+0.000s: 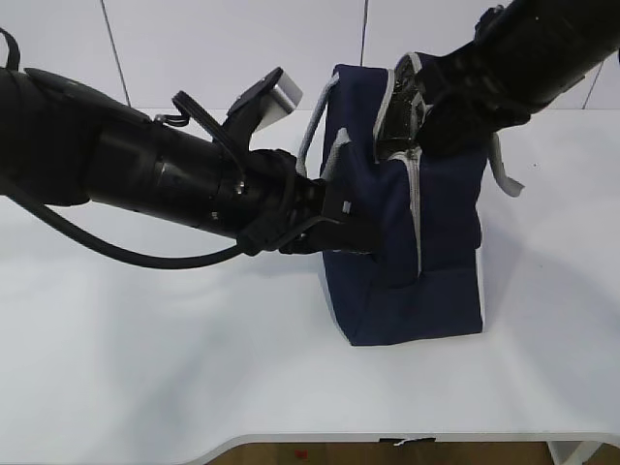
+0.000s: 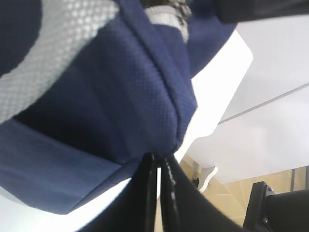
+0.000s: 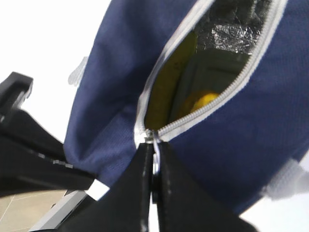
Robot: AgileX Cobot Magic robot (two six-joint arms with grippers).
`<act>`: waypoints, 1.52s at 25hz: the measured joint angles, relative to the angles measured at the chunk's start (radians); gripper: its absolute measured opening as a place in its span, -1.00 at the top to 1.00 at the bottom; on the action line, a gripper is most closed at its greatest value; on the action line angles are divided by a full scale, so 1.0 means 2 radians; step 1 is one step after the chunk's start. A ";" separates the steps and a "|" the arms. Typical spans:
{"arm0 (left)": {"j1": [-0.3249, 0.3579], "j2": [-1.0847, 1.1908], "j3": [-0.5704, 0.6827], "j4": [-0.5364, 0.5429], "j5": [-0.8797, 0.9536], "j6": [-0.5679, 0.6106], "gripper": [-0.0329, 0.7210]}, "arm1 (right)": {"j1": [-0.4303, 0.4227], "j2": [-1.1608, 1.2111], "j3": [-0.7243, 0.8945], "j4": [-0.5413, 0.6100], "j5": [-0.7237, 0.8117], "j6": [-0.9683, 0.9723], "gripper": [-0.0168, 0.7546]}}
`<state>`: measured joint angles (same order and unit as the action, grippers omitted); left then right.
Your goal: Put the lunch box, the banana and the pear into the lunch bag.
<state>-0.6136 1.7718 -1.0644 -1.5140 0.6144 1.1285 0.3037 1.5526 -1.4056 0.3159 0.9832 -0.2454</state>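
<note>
One lunch bag [image 1: 407,252] upright on white worktop [image 1: 145,368], right of centre. My left hand [image 2: 159,162] clenched on bag's navy fabric fold. My right hand [image 3: 153,150] clenched on zipper pull [image 3: 150,137] at end of half-open zipper. Only right wrist view sees inside: one banana [image 3: 166,92], one pear [image 3: 200,101], foil lining. Lunch box: can't make out. Exterior view shows both arms at bag.

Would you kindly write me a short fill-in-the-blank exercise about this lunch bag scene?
1. The lunch bag is mostly ____ in colour.
2. Through the bag's opening, the right wrist view shows the long yellow ____ inside.
3. The right gripper is shut on the zipper's ____.
4. The left gripper pinches the bag's ____.

Missing words: navy; banana; pull; fabric
</note>
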 joint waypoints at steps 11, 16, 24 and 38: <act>0.000 0.000 0.000 0.001 -0.002 0.000 0.94 | 0.000 0.045 -0.079 -0.041 0.082 0.032 0.94; 0.000 0.000 0.000 0.008 -0.006 0.000 0.94 | 0.000 0.045 -0.110 -0.037 0.135 0.034 0.94; 0.000 0.000 0.000 0.013 -0.011 0.000 0.94 | 0.000 0.045 -0.154 -0.018 0.153 0.037 0.94; 0.000 0.000 -0.004 0.014 -0.011 0.001 0.94 | 0.000 0.065 -0.211 -0.058 0.161 0.060 0.94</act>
<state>-0.6136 1.7718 -1.0722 -1.4853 0.5934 1.1307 0.3037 1.6834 -1.8267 0.1998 1.3057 -0.1260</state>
